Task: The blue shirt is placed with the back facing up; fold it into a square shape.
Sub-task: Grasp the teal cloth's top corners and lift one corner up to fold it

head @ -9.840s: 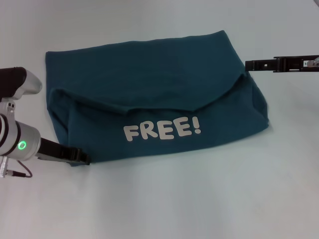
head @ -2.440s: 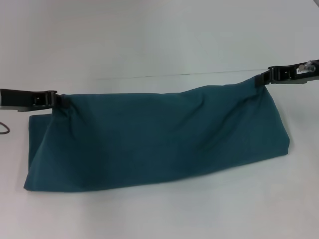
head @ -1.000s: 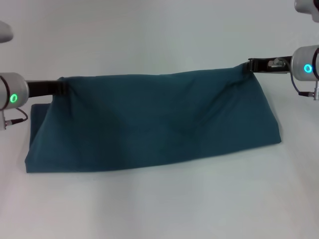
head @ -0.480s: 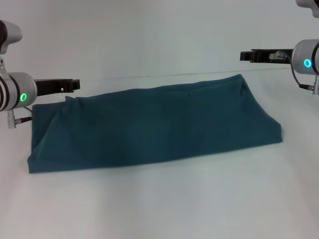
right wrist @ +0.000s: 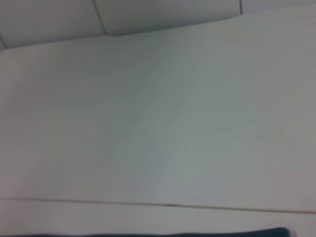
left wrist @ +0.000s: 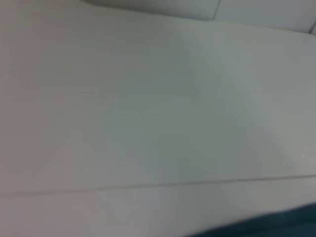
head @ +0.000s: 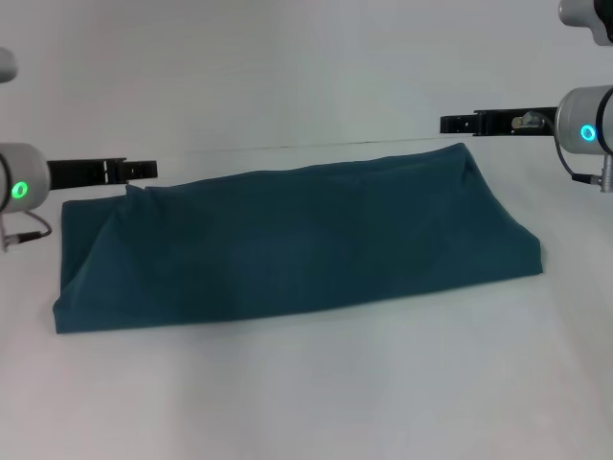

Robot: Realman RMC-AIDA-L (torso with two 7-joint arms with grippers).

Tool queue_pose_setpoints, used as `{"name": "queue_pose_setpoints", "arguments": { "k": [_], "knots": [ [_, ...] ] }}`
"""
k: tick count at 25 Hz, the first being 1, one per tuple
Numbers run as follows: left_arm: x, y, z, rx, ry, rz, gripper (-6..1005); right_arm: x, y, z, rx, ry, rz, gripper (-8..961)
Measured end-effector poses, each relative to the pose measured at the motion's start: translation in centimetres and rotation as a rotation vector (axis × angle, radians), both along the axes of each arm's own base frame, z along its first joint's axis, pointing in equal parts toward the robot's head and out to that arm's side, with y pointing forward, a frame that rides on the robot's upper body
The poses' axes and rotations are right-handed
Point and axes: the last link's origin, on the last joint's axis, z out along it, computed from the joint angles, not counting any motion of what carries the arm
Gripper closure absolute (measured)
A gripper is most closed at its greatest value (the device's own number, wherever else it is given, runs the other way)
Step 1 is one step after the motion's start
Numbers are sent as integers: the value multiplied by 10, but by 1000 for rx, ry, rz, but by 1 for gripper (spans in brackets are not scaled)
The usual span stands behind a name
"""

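Note:
The blue shirt [head: 297, 240] lies flat on the white table as a long folded band with no print showing, running from the left to the right of the head view. My left gripper [head: 148, 170] hovers just off the band's far left corner, open and holding nothing. Above the far right corner my right gripper [head: 448, 124] hangs clear of the cloth, also open and empty. Each wrist view catches only a thin strip of the blue shirt [left wrist: 276, 228] [right wrist: 197, 235] along one border.
The white table [head: 306, 383] stretches wide in front of the shirt. A thin seam line [head: 287, 149] crosses the table just behind the cloth.
Several seconds ago both grippers held the shirt's far corners lifted. They have since let go, the cloth has dropped flat, and both grippers are clear of it.

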Motion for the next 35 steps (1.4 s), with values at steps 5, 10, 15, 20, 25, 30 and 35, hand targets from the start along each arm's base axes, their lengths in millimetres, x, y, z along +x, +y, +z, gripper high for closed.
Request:
{"name": "queue_pose_setpoints", "arguments": {
  "k": [5,10,15,20,25,30,35],
  "knots": [
    [-4,-24,23,-95,-76,36,122,-8,-6,5,-57,-5,35,103],
    [-14,-56,53,-162,-139,145,60,-11,-14,12,-81,5,50,23],
    [-32,-79,59,-192,-162,250,61,-14,-19,20,-87,22,47,25],
    [-48,-89,49,-232,-151,341,61,-15,-20,22,-83,21,50,26],
    [-48,-90,44,-232,-170,360,62,-16,-20,22,-80,12,59,28],
    [-47,-90,40,-238,-191,381,62,-18,-19,24,-78,5,68,29],
    [-47,-90,37,-238,-217,408,63,-17,-19,25,-78,-7,76,30]
  ]
}}
